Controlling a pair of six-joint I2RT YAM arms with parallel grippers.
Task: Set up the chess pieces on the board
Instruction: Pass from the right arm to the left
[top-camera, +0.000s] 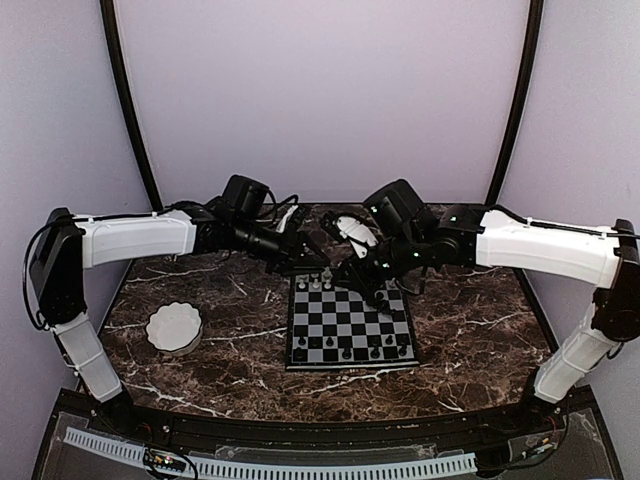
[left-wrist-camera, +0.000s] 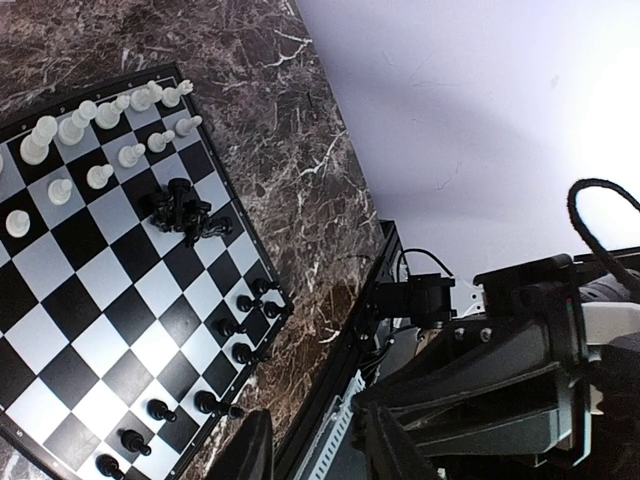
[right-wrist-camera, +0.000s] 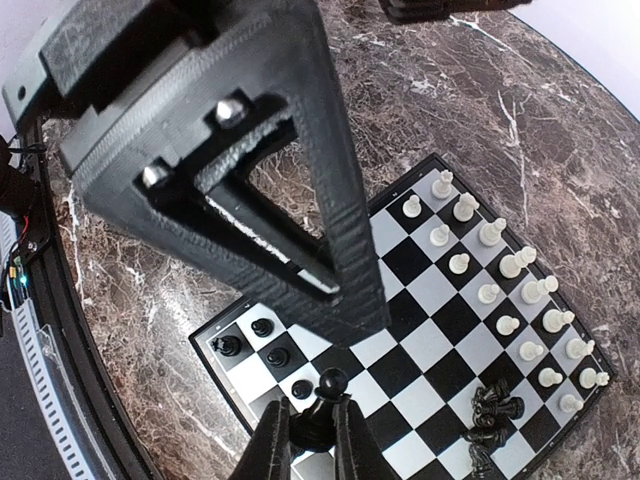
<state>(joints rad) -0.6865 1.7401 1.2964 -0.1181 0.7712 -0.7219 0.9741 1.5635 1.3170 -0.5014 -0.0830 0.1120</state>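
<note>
The board (top-camera: 345, 322) lies mid-table. White chess pieces (top-camera: 316, 283) line its far edge and black ones (top-camera: 346, 351) its near edge. My right gripper (right-wrist-camera: 312, 445) is shut on a black pawn (right-wrist-camera: 324, 405), held above the board near the corner where a few black pieces (right-wrist-camera: 262, 340) stand. A heap of tipped black pieces (right-wrist-camera: 493, 412) lies close to the white rows (right-wrist-camera: 520, 300). My left gripper (left-wrist-camera: 322, 455) is open with nothing between its fingers. It hovers beyond the board's edge (left-wrist-camera: 262, 262), off the far left corner (top-camera: 308, 258).
A white scalloped bowl (top-camera: 174, 327) sits left of the board on the dark marble table (top-camera: 460, 340). Both arms reach in over the board's far side. A black triangular frame part (right-wrist-camera: 250, 150) fills the upper left of the right wrist view.
</note>
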